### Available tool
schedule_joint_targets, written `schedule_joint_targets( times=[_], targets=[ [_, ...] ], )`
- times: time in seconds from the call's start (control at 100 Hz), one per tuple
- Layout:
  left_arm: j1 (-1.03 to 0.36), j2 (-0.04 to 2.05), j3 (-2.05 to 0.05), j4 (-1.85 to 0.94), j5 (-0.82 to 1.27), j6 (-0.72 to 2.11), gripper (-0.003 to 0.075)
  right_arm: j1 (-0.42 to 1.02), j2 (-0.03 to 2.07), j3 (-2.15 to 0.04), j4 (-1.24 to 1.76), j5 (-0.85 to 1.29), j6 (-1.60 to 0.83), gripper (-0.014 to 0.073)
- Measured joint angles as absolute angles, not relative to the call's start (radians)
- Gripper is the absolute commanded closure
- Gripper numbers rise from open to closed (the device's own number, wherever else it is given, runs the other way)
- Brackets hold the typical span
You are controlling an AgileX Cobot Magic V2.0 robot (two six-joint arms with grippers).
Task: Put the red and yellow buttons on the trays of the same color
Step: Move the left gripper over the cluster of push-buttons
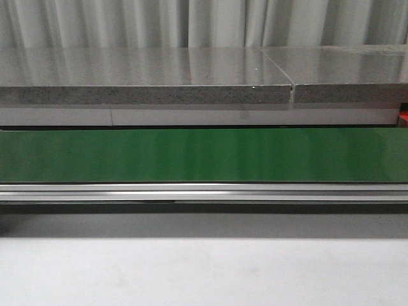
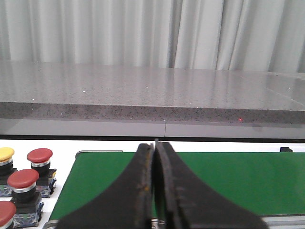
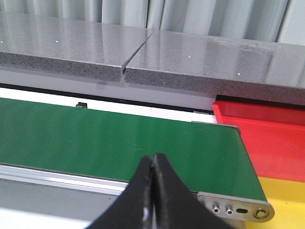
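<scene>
Running across the whole front view, the green conveyor belt (image 1: 204,155) lies between a pale desk (image 1: 204,274) in the foreground and a grey speckled stone slab (image 1: 146,76) behind it, with pleated grey curtains (image 1: 191,22) at the back. An aluminium rail (image 1: 204,191) edges the belt on the near side. Neither arm shows in this view, and no button or full tray shows either; only a sliver of red (image 1: 403,118) peeks in at the far right edge.

The left wrist view shows the left hand (image 2: 155,186) with its two black fingers pressed together, nothing between them, hanging over the left end of the belt. Beside that end of the belt stands a cluster of push buttons on small switch bases: one yellow button (image 2: 6,154) at the far edge of the frame, and three red buttons, one (image 2: 39,155) just beside the yellow one, one (image 2: 23,179) nearer the camera, and one (image 2: 5,212) cut off by the corner of the frame. They stand upright and close together, apart from the hand.

The right wrist view shows the right hand (image 3: 153,191) likewise closed and empty, its fingertips meeting over the near edge of the belt close to its right end, where a metal end bracket (image 3: 238,209) caps the roller. Just past that end lies the red tray (image 3: 267,138), next to the stone slab, and the yellow tray (image 3: 286,205) sits beside it, nearer the camera. No button lies on the visible part of either tray.
</scene>
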State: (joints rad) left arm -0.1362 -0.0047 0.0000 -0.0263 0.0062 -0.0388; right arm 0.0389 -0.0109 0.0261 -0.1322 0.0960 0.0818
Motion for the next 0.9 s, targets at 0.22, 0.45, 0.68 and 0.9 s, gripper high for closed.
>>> schedule_joint_targets(
  times=[0.22,0.45,0.68,0.9],
  targets=[
    [-0.136,-0.005,0.000,-0.026,0.006,-0.039,0.0739,0.039,-0.011,0.026,-0.132,0.096,0.082,0.0662],
    [-0.136,-0.005,0.000,-0.026,0.000,-0.039,0.0739,0.039,-0.011,0.026,-0.132,0.096,0.082,0.0662],
    [-0.136,-0.005,-0.042,-0.049,0.058,-0.039,0.0739,0.039,-0.011,0.026,-0.132,0.096,0.082,0.0662],
    [-0.136,0.111,-0.282,-0.051,0.262,-0.039,0.0739,0.039,-0.011,0.026,-0.132,0.096,0.082,0.0662]
  ],
)
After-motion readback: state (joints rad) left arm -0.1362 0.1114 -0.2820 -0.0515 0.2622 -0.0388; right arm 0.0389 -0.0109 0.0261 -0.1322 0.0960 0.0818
